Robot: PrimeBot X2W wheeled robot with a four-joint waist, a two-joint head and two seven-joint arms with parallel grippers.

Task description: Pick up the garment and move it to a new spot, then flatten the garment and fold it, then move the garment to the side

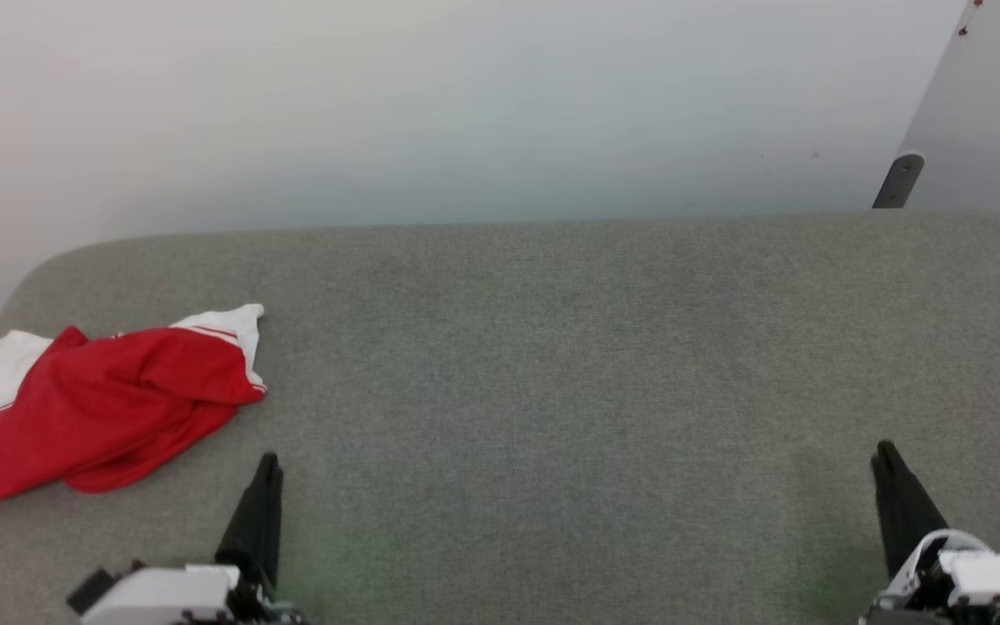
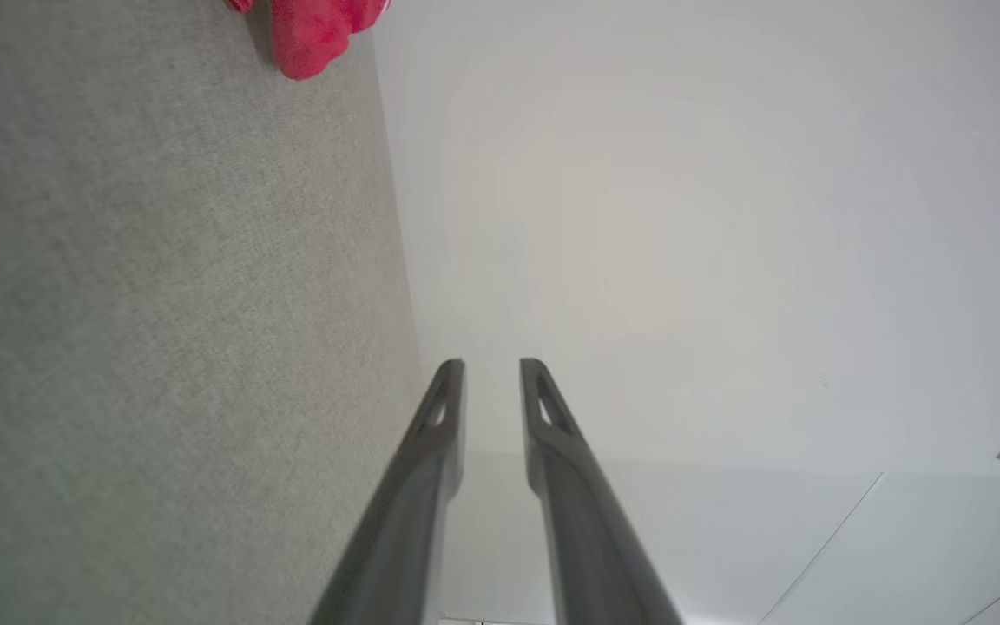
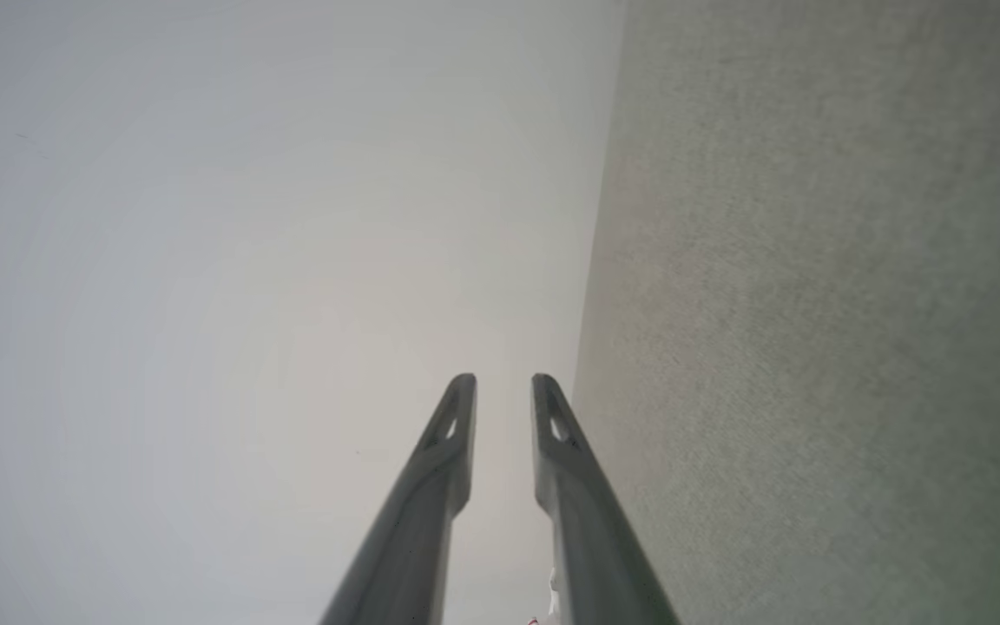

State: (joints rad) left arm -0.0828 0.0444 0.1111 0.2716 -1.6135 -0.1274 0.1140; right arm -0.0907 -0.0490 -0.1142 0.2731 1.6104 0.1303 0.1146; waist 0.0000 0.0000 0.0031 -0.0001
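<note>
The garment [image 1: 101, 408], red with white sleeves and striped trim, lies crumpled at the left end of the grey fabric surface [image 1: 552, 365]. A corner of the garment [image 2: 309, 35] shows at the top of the left wrist view. My left gripper [image 1: 267, 464] points up just right of the garment, apart from it. In the left wrist view, that gripper [image 2: 491, 369] has a narrow gap between its fingers with nothing in it. My right gripper [image 1: 886, 456] is far off at the lower right. Its wrist view shows the right gripper [image 3: 504, 382] slightly open and empty.
The grey surface has a rounded far edge against a pale wall [image 1: 465, 104]. A dark post [image 1: 898, 180] stands behind the far right corner. Wide bare fabric stretches between the two grippers.
</note>
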